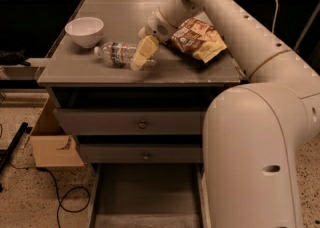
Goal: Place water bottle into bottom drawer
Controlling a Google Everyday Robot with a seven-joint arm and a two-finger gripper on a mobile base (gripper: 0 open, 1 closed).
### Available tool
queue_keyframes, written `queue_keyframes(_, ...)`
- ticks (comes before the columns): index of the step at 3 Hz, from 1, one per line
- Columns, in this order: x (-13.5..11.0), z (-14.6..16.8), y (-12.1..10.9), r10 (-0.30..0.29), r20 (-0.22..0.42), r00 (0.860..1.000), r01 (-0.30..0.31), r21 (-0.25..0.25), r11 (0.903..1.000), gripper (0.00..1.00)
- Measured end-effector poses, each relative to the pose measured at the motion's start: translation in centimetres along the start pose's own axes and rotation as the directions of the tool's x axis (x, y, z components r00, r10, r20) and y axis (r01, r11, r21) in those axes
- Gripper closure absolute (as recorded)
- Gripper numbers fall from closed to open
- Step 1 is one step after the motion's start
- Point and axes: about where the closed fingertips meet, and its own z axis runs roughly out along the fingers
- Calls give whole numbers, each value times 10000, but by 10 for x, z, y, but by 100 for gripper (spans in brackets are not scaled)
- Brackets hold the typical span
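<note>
Clear ribbed plastic forms the small water bottle [116,53], which is laid on its side on the flat grey cabinet top [100,72], white cap pointed left toward a round white bowl [84,31]. A red, blue and white label band is wrapped around it. The pale yellow gripper [141,57] is set against the bottle's right end; whether it is spread or clamped cannot be told. The shallow grey bottom drawer [145,197] stands open below.
</note>
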Motion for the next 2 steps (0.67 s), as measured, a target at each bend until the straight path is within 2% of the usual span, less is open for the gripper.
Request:
queue_keyframes(1, 0, 0, 0, 0, 0, 10000, 0, 0, 10000, 19)
queue_keyframes(2, 0, 0, 0, 0, 0, 10000, 0, -1, 10000, 50)
